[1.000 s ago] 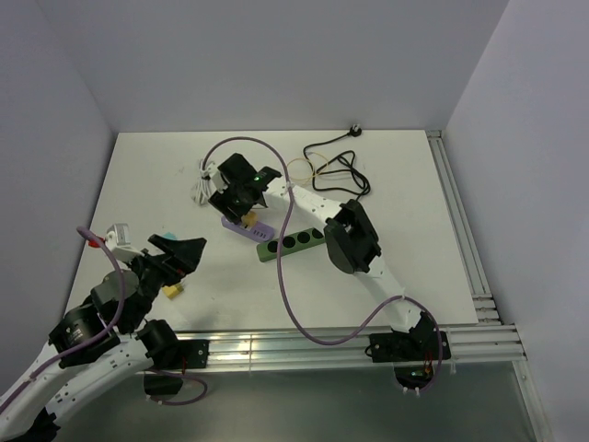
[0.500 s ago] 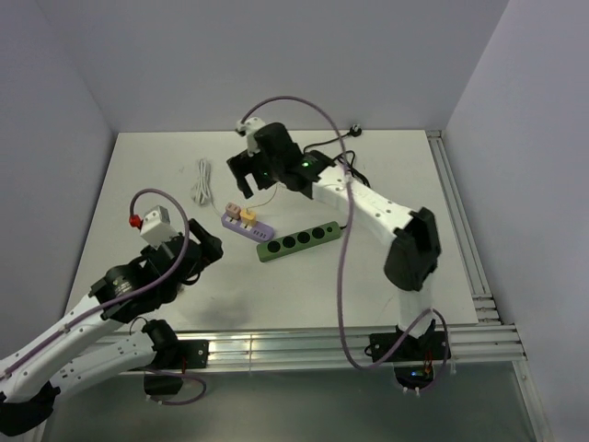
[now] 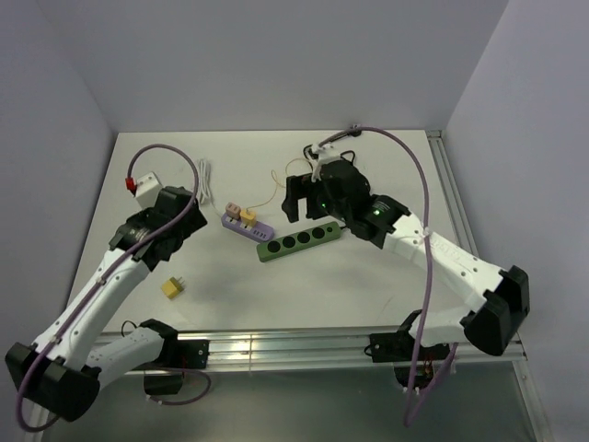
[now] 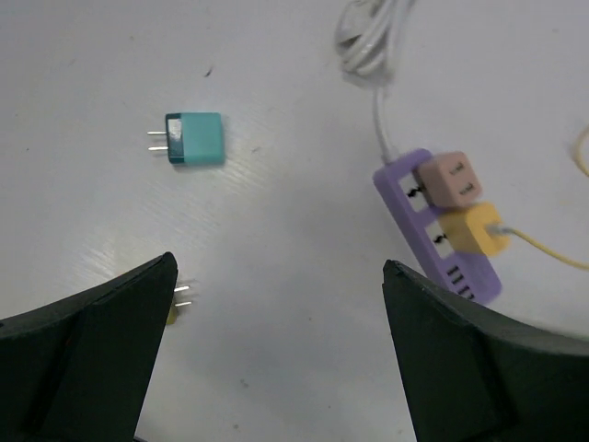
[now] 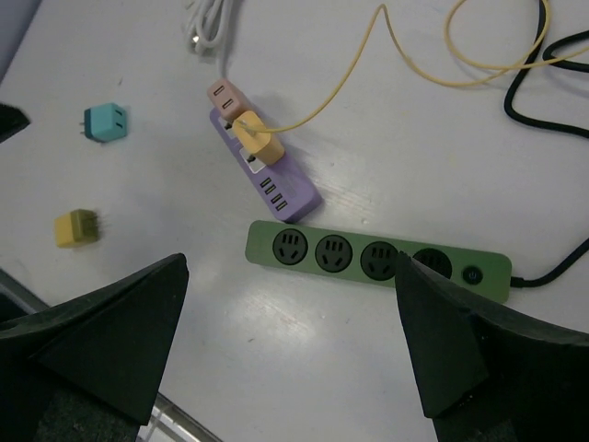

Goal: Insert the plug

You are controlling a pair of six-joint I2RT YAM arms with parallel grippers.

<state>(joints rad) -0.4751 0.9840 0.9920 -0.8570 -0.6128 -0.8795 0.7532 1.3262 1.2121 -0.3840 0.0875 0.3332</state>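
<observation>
Half a second back the left arm sat hunched at the near left corner. Now it is stretched up the table (image 3: 386, 304), and the left gripper (image 4: 281, 276) hangs above the surface with its jaws wide and nothing between them. The right arm has swung away from the far left. Its elbow is now out to the right, and the right gripper (image 5: 291, 276) hovers over the green power strip (image 5: 377, 261), also spread wide and empty. Neither strip has shifted.

With the left arm moved on, the loose yellow plug (image 3: 171, 287) lies uncovered near the front edge. The teal plug (image 4: 195, 139) lies flat on the bare table, prongs pointing away from the purple power strip (image 5: 285, 189). It sits well apart from that strip and is not inserted in anything.

By my count:
- Two power strips lie close together, with the green one showing four round sockets.
- Two loose plugs lie on the table.
- Two plugs are already seated side by side in the purple strip: a pink adapter (image 5: 225, 95) and a yellow adapter (image 5: 253, 136).
- There are three leads. A white cable (image 4: 373, 46) is bunched beyond the purple strip, a thin yellow wire (image 4: 543, 249) runs off the yellow adapter, and a black cord (image 5: 550, 273) leaves the green strip's end.
</observation>
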